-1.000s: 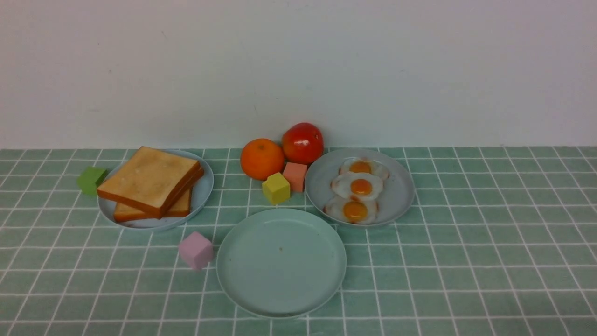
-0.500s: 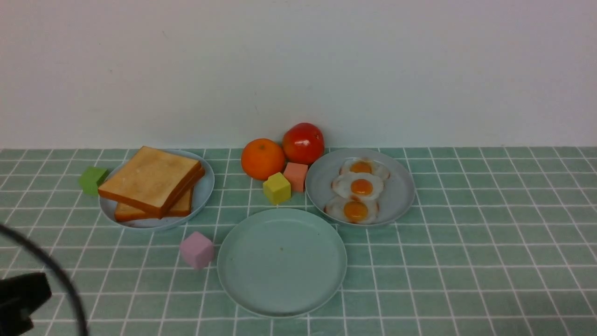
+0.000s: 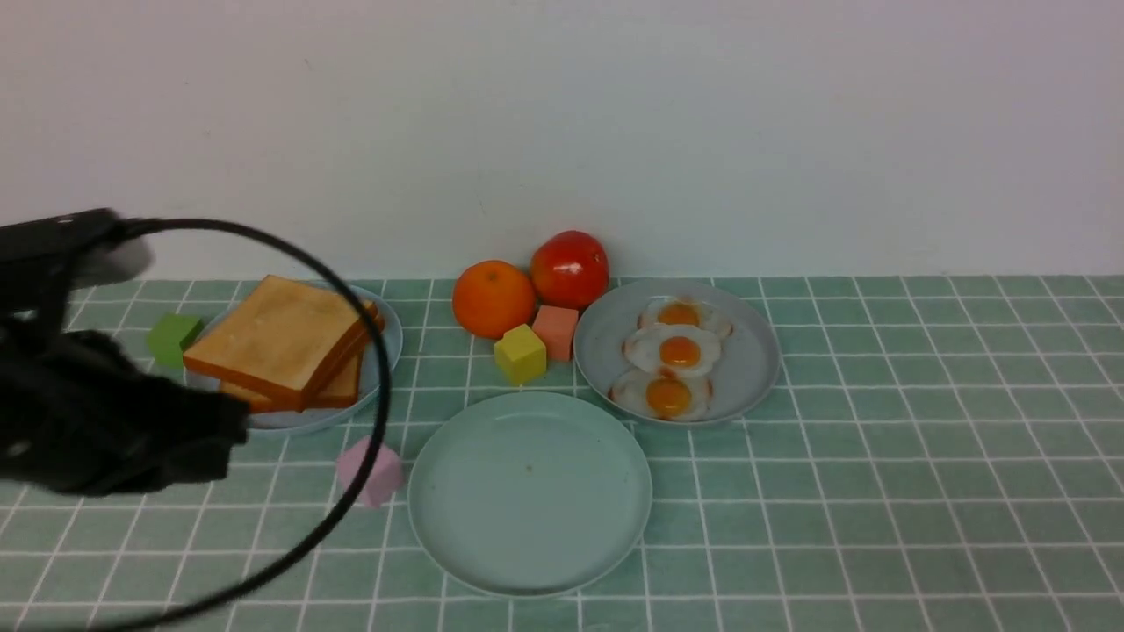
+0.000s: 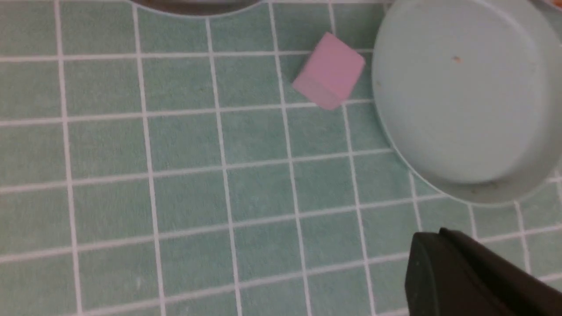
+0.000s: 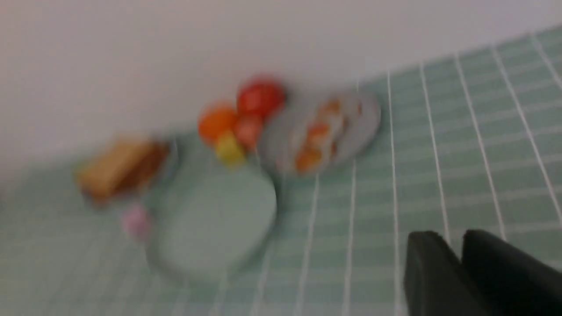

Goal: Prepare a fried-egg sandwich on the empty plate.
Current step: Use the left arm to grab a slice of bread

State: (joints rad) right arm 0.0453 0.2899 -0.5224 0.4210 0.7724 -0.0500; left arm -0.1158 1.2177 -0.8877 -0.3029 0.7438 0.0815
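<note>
The empty plate [image 3: 530, 491] is pale mint and lies front centre; the left wrist view has it as well [image 4: 461, 109]. Toast slices [image 3: 281, 338] are stacked on a light-blue plate [image 3: 389, 347] at back left. Three fried eggs [image 3: 678, 351] lie on a blue-grey plate [image 3: 751, 369] at back right. My left arm [image 3: 105, 430] hangs low in front of the toast plate. The left gripper [image 4: 432, 237] is shut and empty above the cloth beside the empty plate. My right gripper [image 5: 454, 245] shows a narrow gap and holds nothing, off to the right of the plates. That view is blurred.
An orange [image 3: 493, 298], a tomato [image 3: 571, 268], a yellow cube [image 3: 520, 354] and a salmon cube [image 3: 557, 329] crowd between the back plates. A pink cube [image 3: 384, 481] sits left of the empty plate, a green cube [image 3: 173, 338] far left. A black cable loop [image 3: 379, 351] crosses the toast plate.
My left arm has risen into the front view from the lower left and moved toward the toast. Its cable loop now arcs over the toast plate and the pink cube.
</note>
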